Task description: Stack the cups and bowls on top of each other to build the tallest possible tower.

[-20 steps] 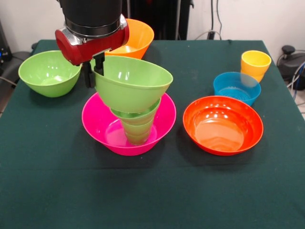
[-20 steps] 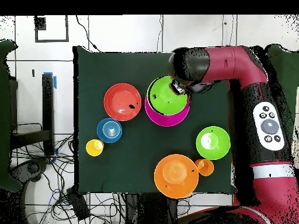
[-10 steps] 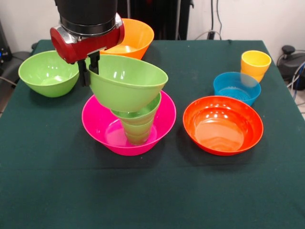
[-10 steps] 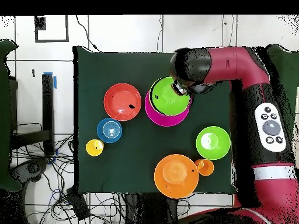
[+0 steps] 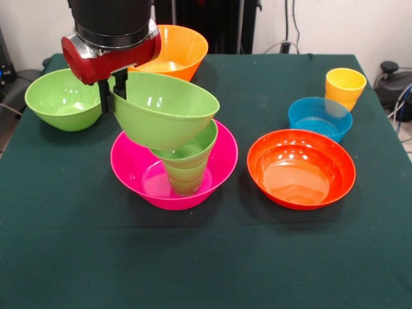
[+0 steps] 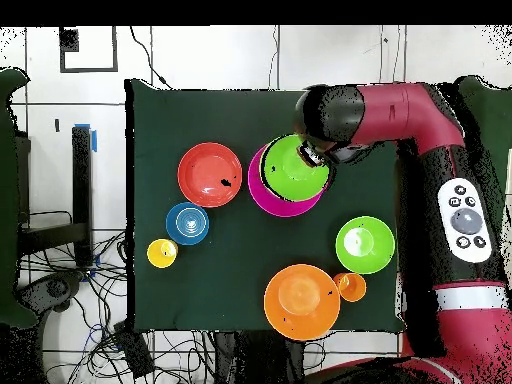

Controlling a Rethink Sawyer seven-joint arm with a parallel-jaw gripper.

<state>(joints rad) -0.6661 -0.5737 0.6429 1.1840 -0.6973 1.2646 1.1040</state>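
My gripper [image 5: 111, 89] is shut on the left rim of a light green bowl [image 5: 164, 111], one finger inside and one outside. The bowl hangs tilted, its bottom resting on or just over the tower. The tower is a large pink bowl [image 5: 138, 170] holding a stack of green cups. From overhead, the held bowl [image 6: 291, 165] covers most of the pink bowl [image 6: 268, 204], with the gripper [image 6: 312, 157] at its right rim. A yellow cup [image 5: 345, 86] stands far right and an orange cup [image 6: 350, 287] shows only overhead.
Loose on the green cloth: a second light green bowl [image 5: 66, 98] at the left, an orange bowl [image 5: 175, 50] behind the arm, a blue bowl [image 5: 320, 118] and a red-orange bowl [image 5: 300, 168] at the right. The red arm [image 6: 440, 130] spans the overhead view's right side.
The gripper has carried the tilted light green bowl a little to the left and slightly up in the front view. Everything else stays put.
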